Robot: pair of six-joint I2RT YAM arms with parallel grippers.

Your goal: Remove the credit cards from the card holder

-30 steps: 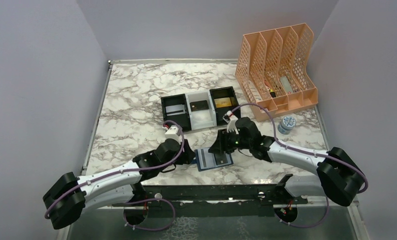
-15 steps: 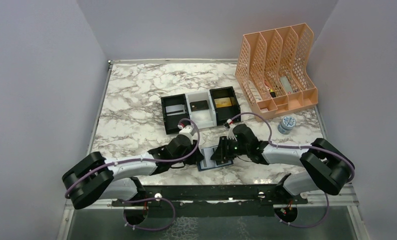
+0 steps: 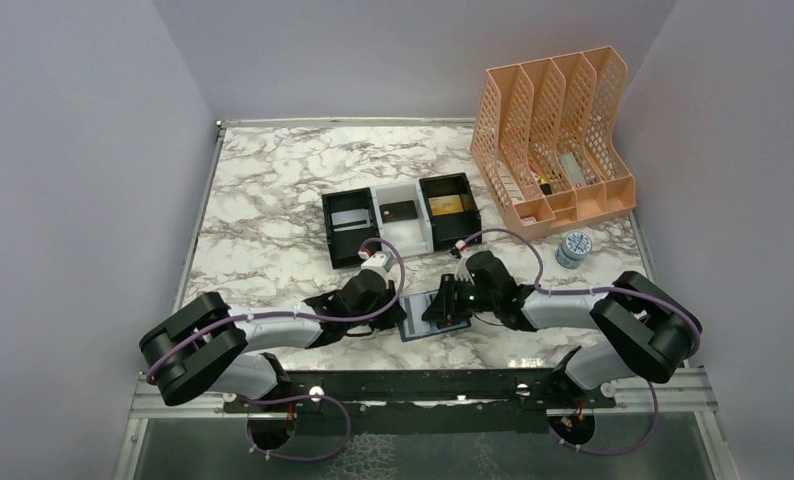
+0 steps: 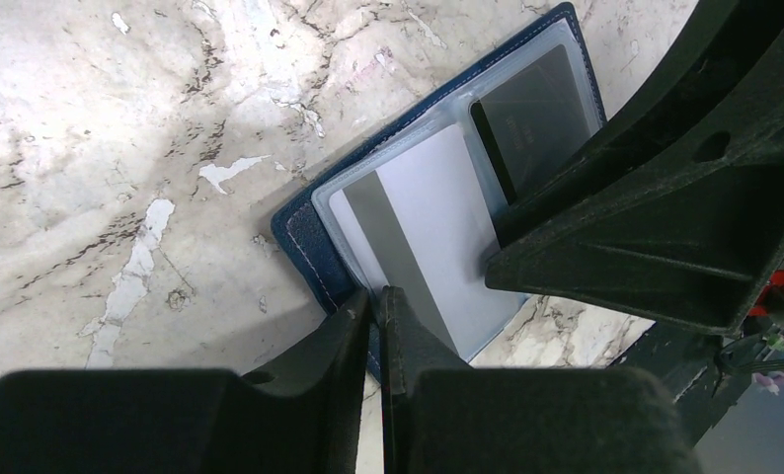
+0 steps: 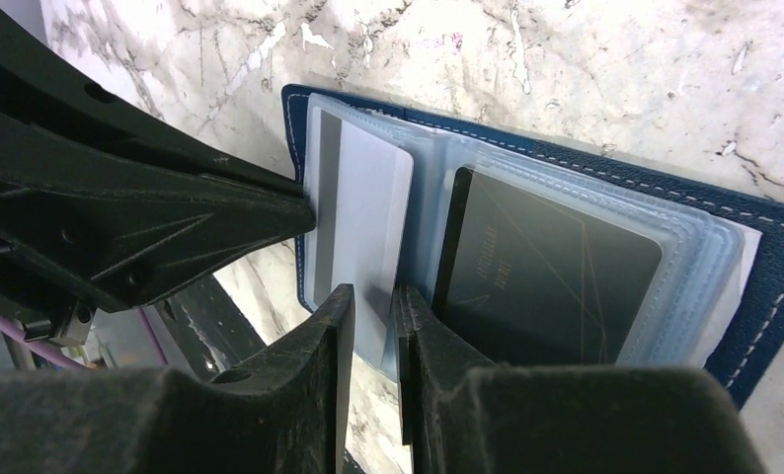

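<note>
The navy card holder point(image 3: 419, 326) lies open on the marble between my two grippers. In the left wrist view its navy cover point(image 4: 304, 242) frames pale pockets holding a silver-grey card point(image 4: 437, 227) and a dark card point(image 4: 541, 109). My left gripper point(image 4: 378, 294) is shut, with its tips on the holder's left edge beside the silver card. My right gripper point(image 5: 368, 294) has its jaws a narrow gap apart. Its tips rest on the silver-grey card point(image 5: 363, 197), just left of the dark card point(image 5: 546, 267). In the top view the left gripper point(image 3: 398, 305) and right gripper point(image 3: 441, 305) nearly meet.
A black-and-white three-compartment tray point(image 3: 398, 240) stands just behind the holder, with a silver, a dark and a gold card in it. A tall peach file rack point(image 3: 553, 130) stands at the back right. A small round tin point(image 3: 573, 246) lies right of the tray. The table's front rail is close below.
My left arm has reached right and brought its tips to the holder's left edge. My right gripper has shifted slightly toward the front and down onto the open holder.
</note>
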